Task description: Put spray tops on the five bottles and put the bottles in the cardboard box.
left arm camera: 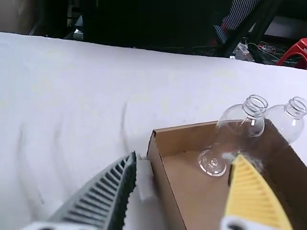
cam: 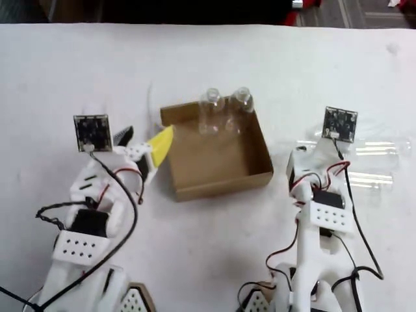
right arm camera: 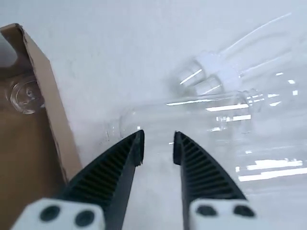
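Barely parted right pincer (right arm camera: 158, 146) near bottle (right arm camera: 201, 112)

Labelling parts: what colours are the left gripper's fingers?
Left gripper: one yellow, one grey; clearest in left wrist view.

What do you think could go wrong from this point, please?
The left gripper straddles a side wall of the brown cardboard box, so a move may drag it. The two clear plastic bottles standing inside have bare necks and may get packed unfinished. The clear bottle lying before the open right gripper could roll when touched.

White cloth-covered table (cam: 58, 71)
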Robot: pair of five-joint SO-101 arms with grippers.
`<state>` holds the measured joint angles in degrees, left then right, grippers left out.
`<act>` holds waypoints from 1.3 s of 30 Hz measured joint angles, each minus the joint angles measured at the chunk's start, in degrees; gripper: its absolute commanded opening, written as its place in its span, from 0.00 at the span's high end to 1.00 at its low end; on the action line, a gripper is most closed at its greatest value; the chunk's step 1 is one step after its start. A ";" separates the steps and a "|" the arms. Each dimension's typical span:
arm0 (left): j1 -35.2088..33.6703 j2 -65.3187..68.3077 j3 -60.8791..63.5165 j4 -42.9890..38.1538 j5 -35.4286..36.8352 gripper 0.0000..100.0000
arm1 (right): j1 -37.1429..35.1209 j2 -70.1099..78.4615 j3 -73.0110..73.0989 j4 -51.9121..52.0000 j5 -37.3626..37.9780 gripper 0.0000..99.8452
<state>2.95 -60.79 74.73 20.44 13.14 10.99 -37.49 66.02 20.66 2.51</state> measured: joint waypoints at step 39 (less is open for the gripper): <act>0.00 0.00 0.53 -1.67 -4.66 0.71 | 2.90 0.00 0.00 0.09 0.00 0.97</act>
<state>2.95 -60.79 75.25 18.77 8.48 13.89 -37.49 66.02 20.75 2.51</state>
